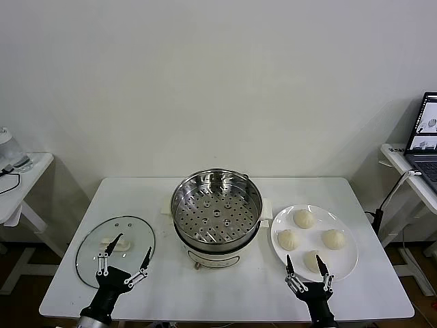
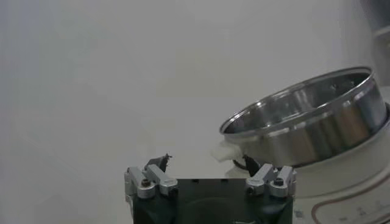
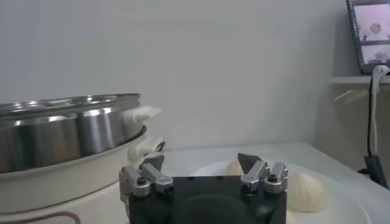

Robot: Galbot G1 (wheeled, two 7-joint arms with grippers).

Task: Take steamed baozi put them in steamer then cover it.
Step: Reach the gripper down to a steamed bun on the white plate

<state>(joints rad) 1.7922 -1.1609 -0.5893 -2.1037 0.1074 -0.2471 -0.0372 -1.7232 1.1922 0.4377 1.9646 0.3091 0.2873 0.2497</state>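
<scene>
The steamer [image 1: 216, 205], a shiny steel pot with a perforated tray on a white base, stands mid-table; it also shows in the left wrist view [image 2: 311, 119] and right wrist view [image 3: 61, 131]. Several cream-white baozi [image 1: 303, 219] lie on a white plate [image 1: 348, 270] to its right, some showing in the right wrist view [image 3: 308, 190]. The glass cover [image 1: 92, 256] with a cream handle lies flat at the left. My left gripper [image 1: 125, 254] is open over the cover's near part. My right gripper [image 1: 304, 262] is open at the plate's near edge, beside the nearest bun [image 1: 312, 260].
A small white side table [image 1: 17, 184] with a device stands at far left. Another side table with a laptop [image 1: 427, 133] and a hanging cable stands at far right. The white table's front edge [image 1: 225, 316] runs just behind both grippers.
</scene>
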